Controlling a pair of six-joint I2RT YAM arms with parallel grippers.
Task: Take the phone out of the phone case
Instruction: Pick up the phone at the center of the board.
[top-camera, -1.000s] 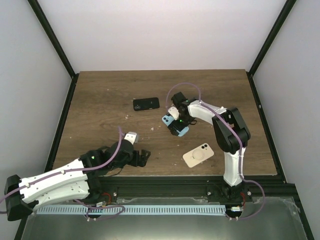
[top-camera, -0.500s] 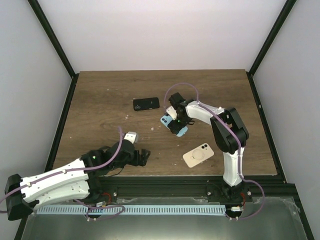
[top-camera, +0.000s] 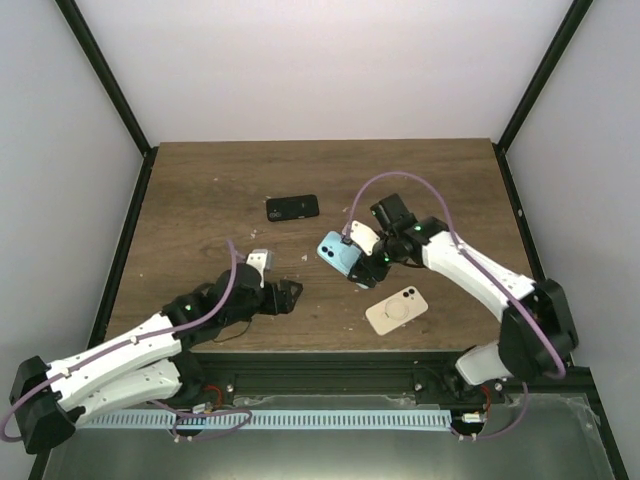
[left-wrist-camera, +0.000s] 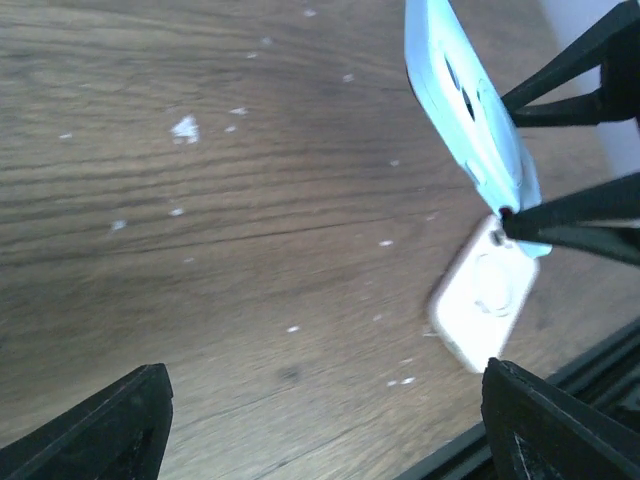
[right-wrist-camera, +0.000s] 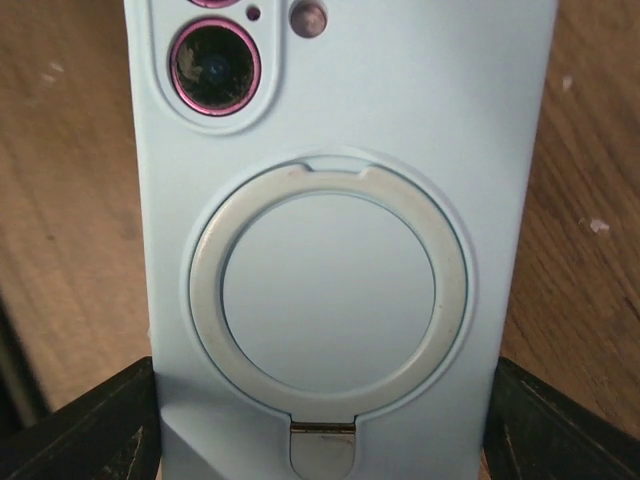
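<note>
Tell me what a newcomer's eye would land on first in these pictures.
The light-blue cased phone stands out first. It is held off the table near the middle by the right gripper, and its ringed back fills the right wrist view. Next come the open left gripper low at the front left, a cream phone or case lying flat near the front edge, and a black phone farther back.

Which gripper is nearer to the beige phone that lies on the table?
Right. The right gripper, holding the light-blue phone, is just up-left of the beige phone in the top view; the left gripper, open, is farther off to its left.
</note>
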